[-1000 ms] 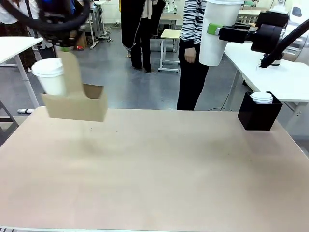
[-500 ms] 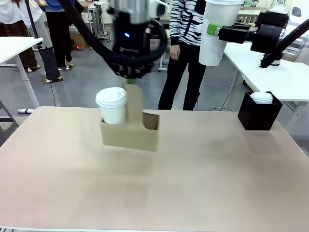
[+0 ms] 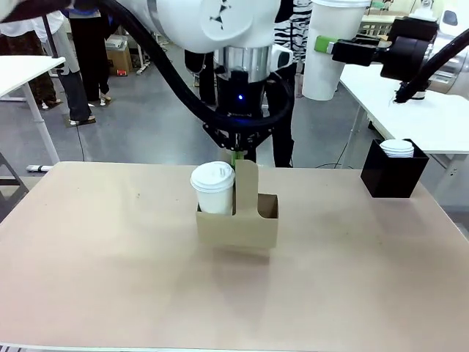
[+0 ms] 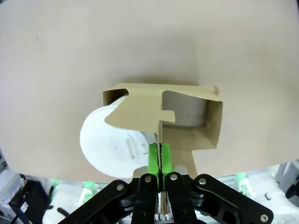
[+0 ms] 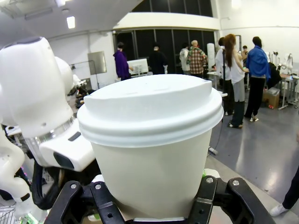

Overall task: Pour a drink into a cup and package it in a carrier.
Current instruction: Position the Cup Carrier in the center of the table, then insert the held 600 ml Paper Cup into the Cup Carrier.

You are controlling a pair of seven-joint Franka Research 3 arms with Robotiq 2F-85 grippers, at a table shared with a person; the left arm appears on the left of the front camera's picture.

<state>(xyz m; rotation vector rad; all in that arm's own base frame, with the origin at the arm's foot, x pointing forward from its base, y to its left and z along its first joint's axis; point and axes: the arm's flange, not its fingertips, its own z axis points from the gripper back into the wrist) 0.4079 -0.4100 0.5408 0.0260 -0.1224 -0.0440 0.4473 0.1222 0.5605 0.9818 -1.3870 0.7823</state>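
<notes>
Two cups are in play, and only one is packed: the cup (image 3: 213, 189), lidded, sits in the carrier (image 3: 238, 227) compartment on my left, while the other compartment stands empty. My left gripper (image 4: 159, 151) has its jaws pressed together on the thin top edge of the handle (image 3: 247, 187), and the carrier hangs near the middle of the table (image 3: 110, 279), very low; I cannot tell whether its base touches. My worry is the lopsided load: with all the weight on one side, the carrier may tilt or swing on that narrow pinch, the card may slip or tear, and a release before the base sits flat may tip the cup. No drink is visible under either lid. My right gripper (image 3: 325, 45) clamps the second cup (image 3: 322, 73) high at the right, and the left arm stands right over the empty slot, so bringing it in risks a knock. A second ago the carrier was up at the far left, blurred; it has since crossed to the centre and dropped, while the right arm has held its place.
</notes>
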